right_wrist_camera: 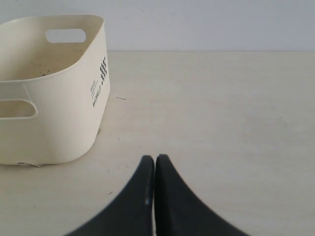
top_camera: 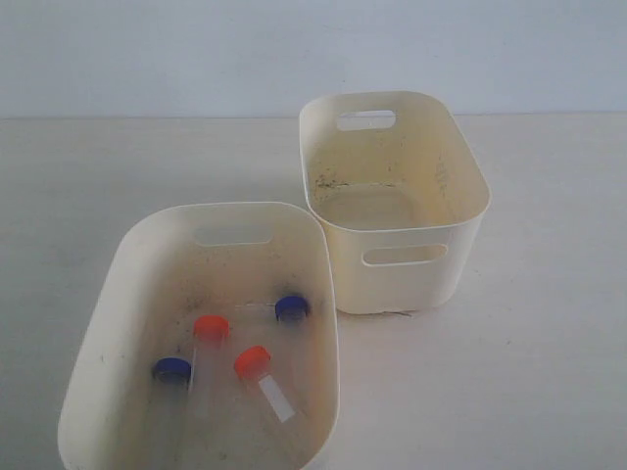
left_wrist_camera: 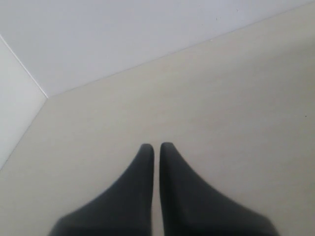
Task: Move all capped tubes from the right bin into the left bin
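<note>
A pale, matte worktop (top_camera: 529,372) is seen, bordered at the back by a plain whitish wall (top_camera: 147,49). In the left wrist view, a thin seam (left_wrist_camera: 24,68) is shown running down the wall to the worktop.

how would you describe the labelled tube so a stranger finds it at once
Find the nearer cream bin, low on the left of the exterior view, holding four capped tubes. Of the two with orange-red caps, the labelled tube is the one nearer the camera, on the right. It alone has a white label patch on its clear body.
</note>
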Motion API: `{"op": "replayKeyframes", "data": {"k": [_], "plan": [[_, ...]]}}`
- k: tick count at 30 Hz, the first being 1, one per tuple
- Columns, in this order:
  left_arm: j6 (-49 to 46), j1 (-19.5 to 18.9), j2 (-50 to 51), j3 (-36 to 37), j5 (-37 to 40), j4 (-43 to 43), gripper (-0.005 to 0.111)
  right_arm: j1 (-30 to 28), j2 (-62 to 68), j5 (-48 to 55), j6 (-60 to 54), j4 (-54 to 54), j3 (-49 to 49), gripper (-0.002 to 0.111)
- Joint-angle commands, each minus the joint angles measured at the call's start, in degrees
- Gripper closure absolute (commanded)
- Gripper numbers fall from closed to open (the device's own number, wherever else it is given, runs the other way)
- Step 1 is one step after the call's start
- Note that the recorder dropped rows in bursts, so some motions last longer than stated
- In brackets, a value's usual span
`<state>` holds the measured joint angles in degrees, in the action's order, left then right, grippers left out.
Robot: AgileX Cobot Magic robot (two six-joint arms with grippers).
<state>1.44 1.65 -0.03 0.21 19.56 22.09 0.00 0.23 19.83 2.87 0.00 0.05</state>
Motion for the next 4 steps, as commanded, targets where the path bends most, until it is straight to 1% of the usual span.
{"op": "replayKeyframes", "data": {"k": [1, 4], "plan": [[0.54, 0.24, 0.03, -0.21, -0.20, -0.16, 0.102, -0.28, -0.23, -0.84, -0.42, 0.00, -0.05, 0.109], [0.54, 0.24, 0.03, -0.21, -0.20, -0.16, 0.102, -0.28, -0.23, -0.84, -0.42, 0.00, -0.05, 0.109]]}}
